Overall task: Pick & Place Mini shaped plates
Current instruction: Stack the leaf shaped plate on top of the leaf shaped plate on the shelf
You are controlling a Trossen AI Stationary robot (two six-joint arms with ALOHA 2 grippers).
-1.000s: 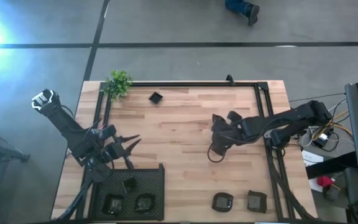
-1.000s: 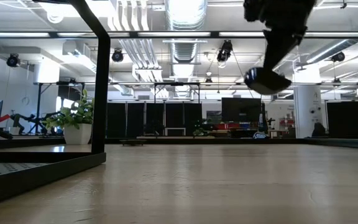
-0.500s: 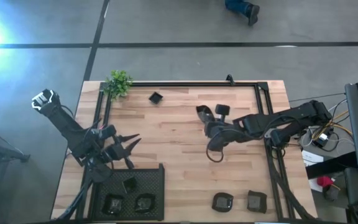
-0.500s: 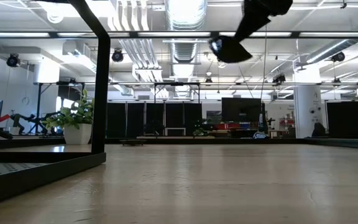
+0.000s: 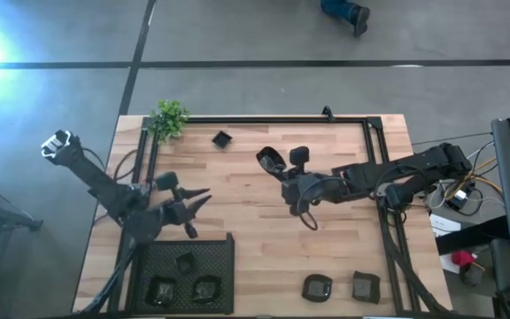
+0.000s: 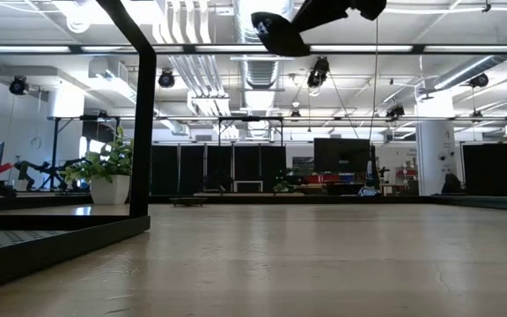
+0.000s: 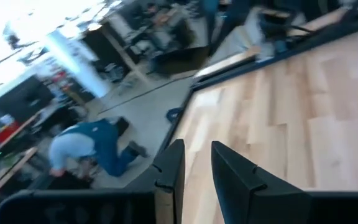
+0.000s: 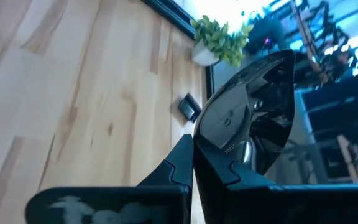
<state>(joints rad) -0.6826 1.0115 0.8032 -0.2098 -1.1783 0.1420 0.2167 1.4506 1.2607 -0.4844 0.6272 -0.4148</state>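
Note:
My right gripper [image 5: 282, 174] hangs high over the middle of the table, shut on a glossy black mini plate [image 5: 269, 160]. The low view shows that plate [image 6: 280, 33] near the picture's top, well above the wood. My left gripper [image 5: 197, 200] hovers open over the table's left side, just beyond the black mesh tray [image 5: 224, 252], with nothing between its fingers [image 7: 169, 168]. Three plates [image 5: 184, 263] lie in the tray. Another plate [image 5: 222, 138] rests flat near the far edge, and two more [image 5: 317, 287] [image 5: 366, 286] lie near the front right. My right gripper pinches the plate by one edge of its rim [image 8: 211, 148] between its two fingers. The fingers come from the table's right, slanting a little downward. The plate is lifted clear and stands tilted, its shiny hollow face [image 8: 247, 121] turned toward the wrist camera.
A small green plant [image 5: 168, 118] stands at the far left corner. A black frame rail [image 5: 264, 120] runs along the far edge and down both sides [image 5: 381, 159]. Bare wood [image 5: 264, 248] lies between the tray and the front-right plates.
My right gripper has risen and gone toward the table's left and far edge with the plate, rolling its wrist, so the plate has turned about and climbed to the top of the low view. My left gripper has lifted a little and shifted toward the table's right.

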